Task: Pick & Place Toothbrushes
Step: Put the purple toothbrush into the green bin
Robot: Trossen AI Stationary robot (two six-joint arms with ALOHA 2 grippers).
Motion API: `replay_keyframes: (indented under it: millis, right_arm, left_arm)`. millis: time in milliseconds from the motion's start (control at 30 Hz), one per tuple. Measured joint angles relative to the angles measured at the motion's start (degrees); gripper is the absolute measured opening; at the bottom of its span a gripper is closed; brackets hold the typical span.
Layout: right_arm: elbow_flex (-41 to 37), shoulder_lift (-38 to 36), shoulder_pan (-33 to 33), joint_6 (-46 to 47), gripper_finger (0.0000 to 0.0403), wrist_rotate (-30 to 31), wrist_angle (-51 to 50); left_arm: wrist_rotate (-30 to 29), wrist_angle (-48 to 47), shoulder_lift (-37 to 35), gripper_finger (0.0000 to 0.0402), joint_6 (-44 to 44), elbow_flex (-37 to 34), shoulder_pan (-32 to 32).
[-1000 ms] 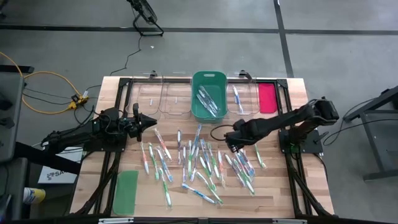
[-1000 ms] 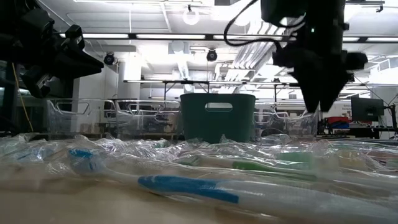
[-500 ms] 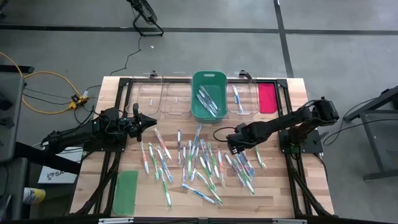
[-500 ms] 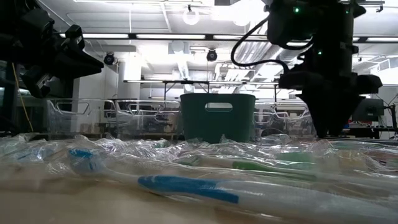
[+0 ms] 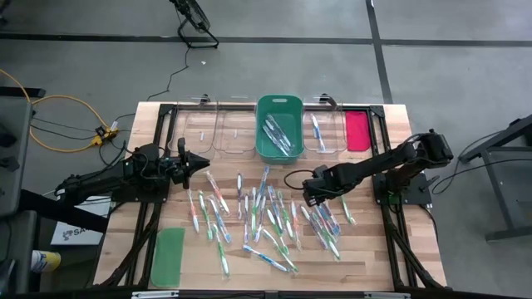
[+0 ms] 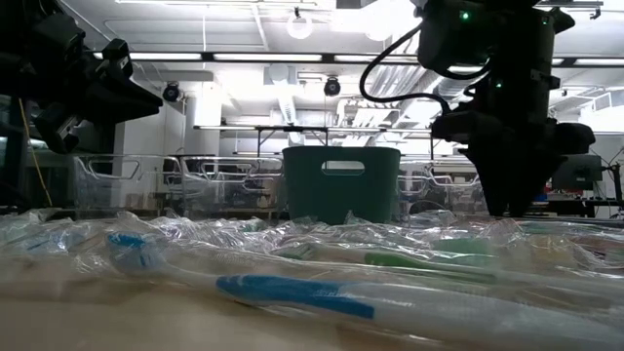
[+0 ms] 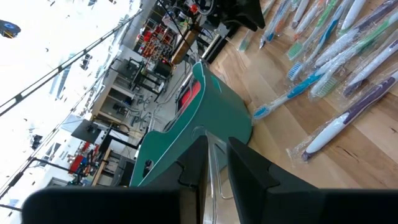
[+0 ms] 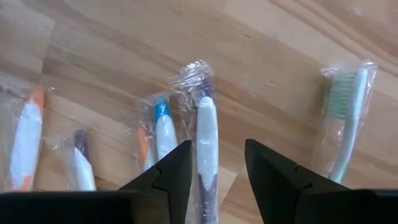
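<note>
Many wrapped toothbrushes (image 5: 264, 213) lie flat and scattered over the middle of the table. My right gripper (image 5: 312, 196) is low over the right part of the pile, pointing down. In its wrist view it (image 8: 217, 152) is open, with one finger on each side of a purple-and-white wrapped toothbrush (image 8: 205, 118). In the low view its tips (image 6: 507, 210) reach the wrappers. My left gripper (image 5: 204, 161) hovers left of the pile, holding nothing, with only a narrow gap between its fingers (image 7: 216, 144). My right gripper comes from above with its open fingers (image 8: 177, 168) on either side of the purple toothbrush's handle (image 8: 206, 143), which lies flat on the table along the fingers' gap. Whether the fingers touch its wrapper, I cannot tell.
A green bin (image 5: 259, 124) at the far edge holds a few toothbrushes, with clear bins to its left (image 5: 218, 130) and right (image 5: 331, 133). A red-pink lid (image 5: 356, 130) lies far right, and a green lid (image 5: 168, 256) lies near left. Bare wood shows along the near edge.
My right gripper has come down onto the right part of the toothbrush pile, from well above the wrappers to their level, and shifted slightly toward the near edge. The toothbrushes have stayed in place.
</note>
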Motion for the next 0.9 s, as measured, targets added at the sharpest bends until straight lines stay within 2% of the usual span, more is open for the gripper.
replay_keyframes:
  millis: [900]
  right_arm:
    - [0.0,0.0,1.5,0.5,0.014,1.8,0.9]
  left_arm:
    - [0.0,0.0,0.0,0.0055,0.0,0.0,0.0]
